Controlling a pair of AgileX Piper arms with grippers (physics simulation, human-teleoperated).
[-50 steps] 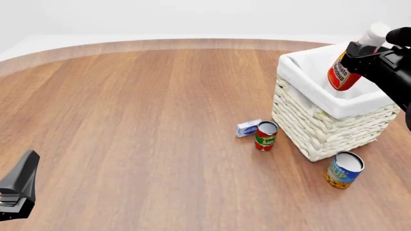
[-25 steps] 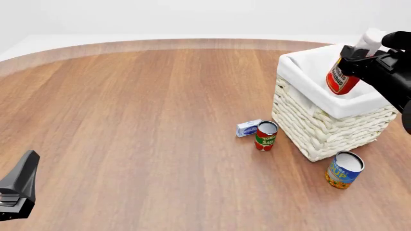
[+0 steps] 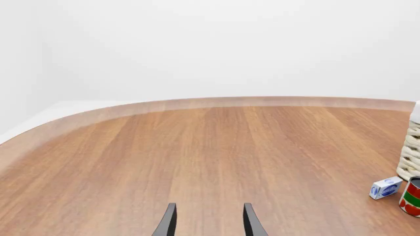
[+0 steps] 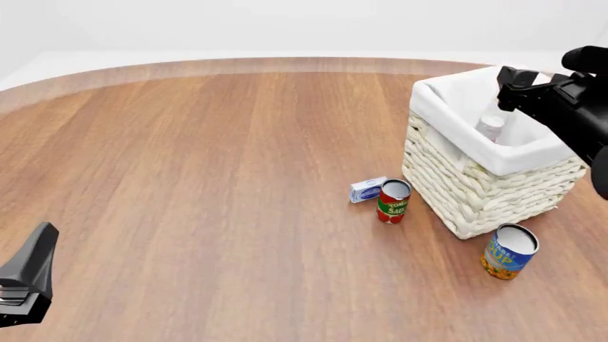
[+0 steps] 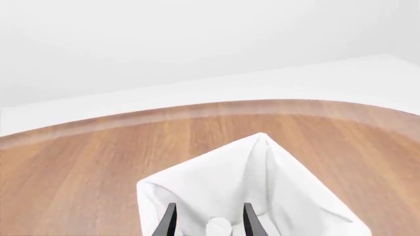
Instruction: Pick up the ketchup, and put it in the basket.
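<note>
The ketchup [image 4: 490, 127], held above the basket [image 4: 446, 178] half a second ago, now sits inside it with only its white cap showing above the liner, so the drop looks done. The right gripper [image 4: 525, 77] hovers over the basket with jaws parted and empty. The bottle seems to stand roughly upright, cap up; the left gripper [image 3: 206, 221] is open, far off.

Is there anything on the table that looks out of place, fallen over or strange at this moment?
Nothing stands out. The ketchup sits inside the basket, only its white cap showing. The right gripper is open above it. The two cans and the small box rest on the table undisturbed.
</note>
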